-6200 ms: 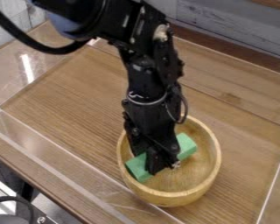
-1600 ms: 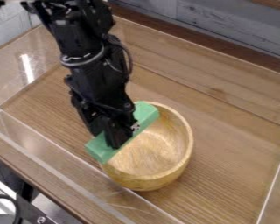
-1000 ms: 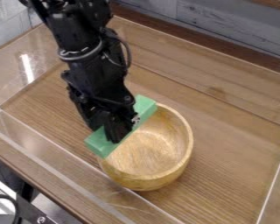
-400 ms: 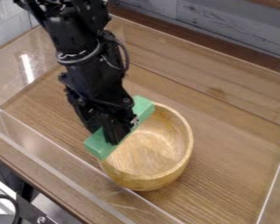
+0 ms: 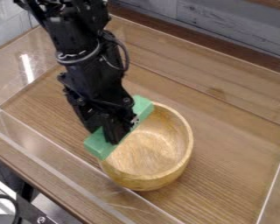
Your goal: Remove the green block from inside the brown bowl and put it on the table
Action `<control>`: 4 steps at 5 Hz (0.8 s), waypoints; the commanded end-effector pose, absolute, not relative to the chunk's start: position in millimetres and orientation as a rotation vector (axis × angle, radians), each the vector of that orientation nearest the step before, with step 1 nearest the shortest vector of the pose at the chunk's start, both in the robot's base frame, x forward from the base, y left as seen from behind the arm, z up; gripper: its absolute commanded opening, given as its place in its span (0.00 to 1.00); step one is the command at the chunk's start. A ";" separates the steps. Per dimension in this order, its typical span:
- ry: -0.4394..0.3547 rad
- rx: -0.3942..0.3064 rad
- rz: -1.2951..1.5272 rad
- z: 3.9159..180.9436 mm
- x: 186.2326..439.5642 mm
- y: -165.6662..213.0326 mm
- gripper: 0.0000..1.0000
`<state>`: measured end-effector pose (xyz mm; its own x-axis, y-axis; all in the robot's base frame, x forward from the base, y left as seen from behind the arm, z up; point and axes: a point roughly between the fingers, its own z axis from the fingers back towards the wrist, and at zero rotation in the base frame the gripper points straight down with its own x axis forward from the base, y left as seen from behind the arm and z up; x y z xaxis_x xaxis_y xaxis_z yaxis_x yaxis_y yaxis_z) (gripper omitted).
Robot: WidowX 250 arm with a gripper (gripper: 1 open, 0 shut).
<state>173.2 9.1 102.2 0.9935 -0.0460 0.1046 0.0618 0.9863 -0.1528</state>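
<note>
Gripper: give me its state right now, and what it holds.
Gripper: shut on the green block, held at the left rim of the bowl.

Robot lab bench: wood-grain table (image 5: 224,96) fenced by clear acrylic walls (image 5: 60,171), black arm (image 5: 78,44).
</note>
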 end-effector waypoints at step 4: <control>-0.120 -0.145 -0.013 106.7 178.6 14.9 0.00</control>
